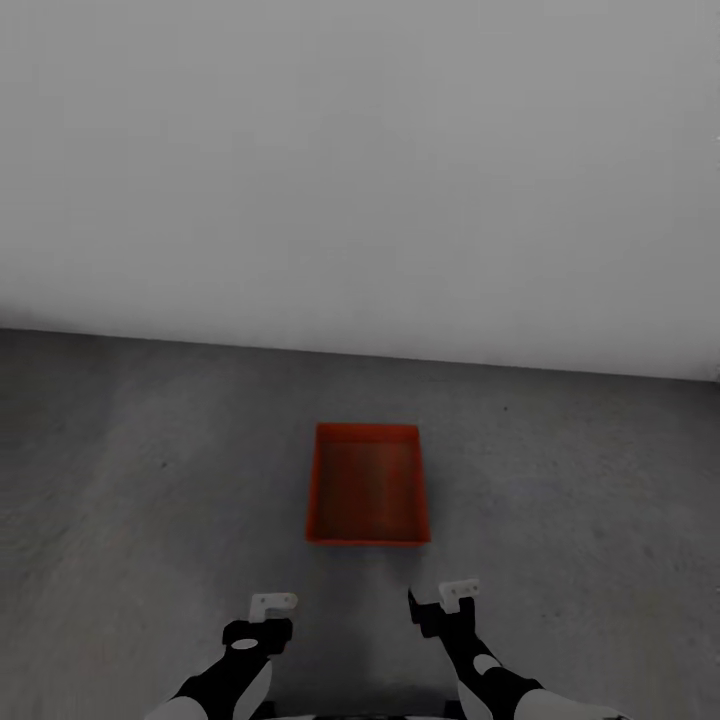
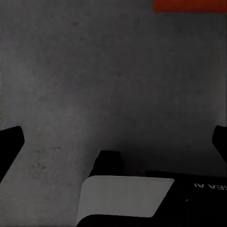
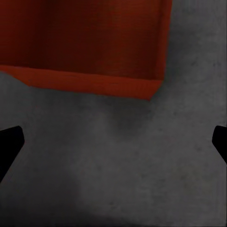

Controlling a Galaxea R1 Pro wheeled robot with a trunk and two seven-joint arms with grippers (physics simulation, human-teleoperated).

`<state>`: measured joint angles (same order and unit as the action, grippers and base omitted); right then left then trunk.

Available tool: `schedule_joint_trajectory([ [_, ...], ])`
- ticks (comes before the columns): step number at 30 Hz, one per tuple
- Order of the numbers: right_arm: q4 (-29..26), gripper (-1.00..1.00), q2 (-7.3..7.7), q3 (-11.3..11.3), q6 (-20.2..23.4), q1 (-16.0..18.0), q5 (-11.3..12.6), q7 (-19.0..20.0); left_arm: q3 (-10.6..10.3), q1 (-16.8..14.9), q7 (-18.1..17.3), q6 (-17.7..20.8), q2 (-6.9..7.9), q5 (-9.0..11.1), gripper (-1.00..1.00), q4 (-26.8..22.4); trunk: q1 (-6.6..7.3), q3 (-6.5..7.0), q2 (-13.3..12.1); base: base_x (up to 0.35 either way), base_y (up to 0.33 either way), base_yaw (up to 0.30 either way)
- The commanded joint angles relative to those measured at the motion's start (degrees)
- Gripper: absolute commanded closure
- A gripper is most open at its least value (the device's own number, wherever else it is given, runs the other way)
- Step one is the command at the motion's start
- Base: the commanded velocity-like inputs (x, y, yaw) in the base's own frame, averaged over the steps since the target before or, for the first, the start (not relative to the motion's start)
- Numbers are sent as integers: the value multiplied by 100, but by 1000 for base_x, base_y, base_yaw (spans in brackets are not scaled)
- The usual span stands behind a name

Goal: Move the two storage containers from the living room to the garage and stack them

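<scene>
One orange-red open-top storage container (image 1: pixel 367 485) rests on the dark grey concrete floor (image 1: pixel 150 480) of the garage, a short way in front of a plain grey-white wall (image 1: pixel 360 170). Its inside looks bare. My left gripper (image 1: pixel 262 620) and right gripper (image 1: pixel 440 605) hang low just short of the container's near wall, both open and holding nothing. In the right wrist view the container (image 3: pixel 94 42) lies ahead of the right gripper (image 3: pixel 113 142), apart from its wide-spread fingertips (image 3: pixel 9 146). Just a corner of the container (image 2: pixel 189 4) shows beyond the left gripper (image 2: pixel 113 142).
Bare concrete stretches to both sides of the container and up to the wall. A white and black part of my own body (image 2: pixel 123 198) sits under the left wrist camera.
</scene>
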<state>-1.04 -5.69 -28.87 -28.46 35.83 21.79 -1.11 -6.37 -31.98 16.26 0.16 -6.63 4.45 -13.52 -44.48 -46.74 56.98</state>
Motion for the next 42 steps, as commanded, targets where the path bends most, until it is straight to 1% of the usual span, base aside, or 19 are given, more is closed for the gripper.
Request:
schedule_joint_trajectory([
  [1, 8, -100, -2, -49, -19, 3, 45, -12, -48, -2, 31, 2, 3, 47, -100, -1, 3, -3, 3, -345, 80, 0],
  [24, 8, -100, -10, -46, -16, 3, 45, -28, -48, -2, 29, 0, 4, 47, -100, -12, 3, -3, 3, -345, 79, 0],
  [28, 6, -100, -14, -37, -19, 3, 84, -67, -55, -2, 27, -5, 4, 48, -100, -29, 3, -3, 3, -228, 25, 0],
  [31, 9, -100, -19, -39, -27, 3, 492, -127, -58, -2, 16, -7, 4, 48, -100, -15, 3, -3, 3, -40, 4, 0],
  [33, 37, -100, 1, -35, -23, 3, 601, -196, -61, -2, -13, -7, 7, 47, -100, 10, 3, -3, 3, -10, 1, 0],
  [34, 53, -100, 11, -34, -22, 3, 616, -229, -60, -2, -17, -7, 8, 47, -100, 17, 3, -3, 3, -7, 1, 0],
  [36, 151, -100, 98, -32, 10, 3, 694, -494, -49, -3, -29, -7, 79, 52, -100, 40, 3, -3, 3, -3, 0, 0],
  [37, 193, -100, 195, -35, 22, 3, 737, -615, -45, -6, -31, -4, 161, 55, -100, 51, 3, -3, 3, -1, 0, 0],
  [38, 210, -100, 253, -36, 28, 3, 759, -672, -44, -7, -34, -3, 216, 61, -100, 58, 3, -3, 3, -1, 0, 0],
  [39, 237, -100, 384, -38, 36, 3, 804, -777, -43, -8, -39, -1, 355, 70, -100, 94, 3, -3, 3, 0, 0, 0],
  [40, 247, -100, 451, -38, 42, 3, 828, -819, -42, -7, -42, 0, 441, 75, -100, 124, 3, -3, 3, 0, 0, 0],
  [42, 277, -100, 750, -39, 70, 3, 916, -908, -41, -9, -48, 1, 802, 109, -100, 336, 3, -3, 3, 0, 0, 0],
])
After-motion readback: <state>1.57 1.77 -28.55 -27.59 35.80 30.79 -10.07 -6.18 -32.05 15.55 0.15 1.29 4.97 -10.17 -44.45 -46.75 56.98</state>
